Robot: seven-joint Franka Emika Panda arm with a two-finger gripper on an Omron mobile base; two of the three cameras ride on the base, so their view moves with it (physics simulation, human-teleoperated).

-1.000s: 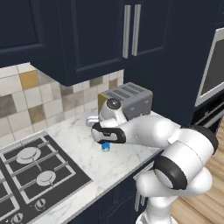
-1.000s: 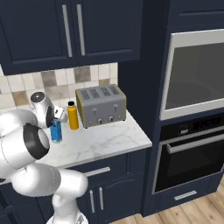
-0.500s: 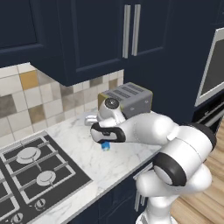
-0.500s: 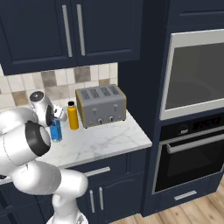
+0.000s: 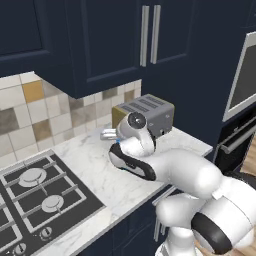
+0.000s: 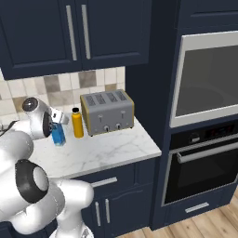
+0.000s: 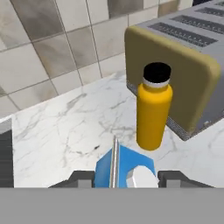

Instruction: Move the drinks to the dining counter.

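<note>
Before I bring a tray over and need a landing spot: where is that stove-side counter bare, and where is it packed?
Bare marble runs along the counter front edge, before the toaster, and between the stove and the arm. It is crowded at the backsplash: yellow bottle beside the toaster, blue carton just ahead, fingers closed on it.

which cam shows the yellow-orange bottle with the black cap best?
Hand view: the yellow-orange bottle with the black cap stands whole and near, beside the boxy steel toaster. Right base view shows it small; in the left base view I can't make it out.
</note>
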